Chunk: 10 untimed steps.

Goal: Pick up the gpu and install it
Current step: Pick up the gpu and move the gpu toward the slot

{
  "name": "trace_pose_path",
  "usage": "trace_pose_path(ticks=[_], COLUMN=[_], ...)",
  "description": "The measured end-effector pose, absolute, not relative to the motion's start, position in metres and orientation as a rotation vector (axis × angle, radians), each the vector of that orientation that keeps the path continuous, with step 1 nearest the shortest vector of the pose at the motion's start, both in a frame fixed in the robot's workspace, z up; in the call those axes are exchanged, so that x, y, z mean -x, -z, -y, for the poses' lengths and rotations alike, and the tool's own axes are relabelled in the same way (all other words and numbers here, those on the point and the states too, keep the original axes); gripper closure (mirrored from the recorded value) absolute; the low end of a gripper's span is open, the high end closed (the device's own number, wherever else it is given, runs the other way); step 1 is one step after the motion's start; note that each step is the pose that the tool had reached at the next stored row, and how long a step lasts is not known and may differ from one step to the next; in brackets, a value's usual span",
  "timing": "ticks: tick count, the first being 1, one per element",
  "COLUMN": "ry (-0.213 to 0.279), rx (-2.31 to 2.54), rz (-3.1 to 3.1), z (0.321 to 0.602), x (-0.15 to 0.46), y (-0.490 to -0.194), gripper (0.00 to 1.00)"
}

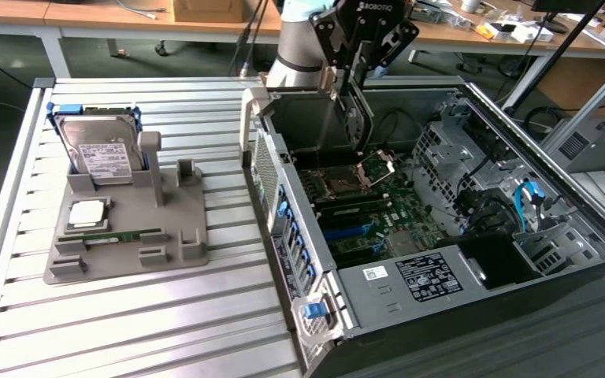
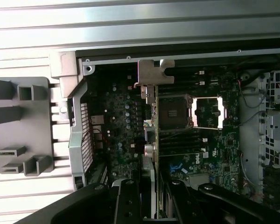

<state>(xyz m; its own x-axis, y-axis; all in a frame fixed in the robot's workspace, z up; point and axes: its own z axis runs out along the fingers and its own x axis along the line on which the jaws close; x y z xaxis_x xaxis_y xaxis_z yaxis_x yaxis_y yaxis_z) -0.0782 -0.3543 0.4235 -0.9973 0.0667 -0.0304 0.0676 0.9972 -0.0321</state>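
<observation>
Gripper (image 2: 151, 192): fingers closed narrow on the gpu (image 2: 155, 135), held edge-on above the motherboard (image 2: 121, 121). Long axis runs from the fingers toward the computer case (image 1: 408, 291) wall; silver bracket (image 2: 154, 72) farthest out

The gripper (image 1: 348, 85) is seen above the open computer case (image 1: 265, 173), clamped on the gpu (image 1: 353, 118); the card is held upright, edge toward the camera, its lower end inside the case above the motherboard (image 1: 387, 220), near the rear wall; contact with the board cannot be judged; the CPU socket (image 1: 339, 185) is seen with its frame lifted. At the exterior view's left a grey fixture (image 1: 182, 236) is laid on the slatted table (image 1: 124, 315); a hard drive (image 1: 101, 153) is stood upright in it; a square chip (image 1: 85, 213) and a green memory stick (image 1: 122, 235) are laid flat nearer the camera.
</observation>
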Motion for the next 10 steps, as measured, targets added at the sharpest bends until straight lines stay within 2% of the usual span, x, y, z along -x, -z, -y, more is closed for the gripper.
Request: trace_pose_path(ticks=[10], ry=[0.052], rx=[-0.105], rz=[-3.11], z=[0.3543], x=[0.069], y=[-0.4218], gripper=[0.73])
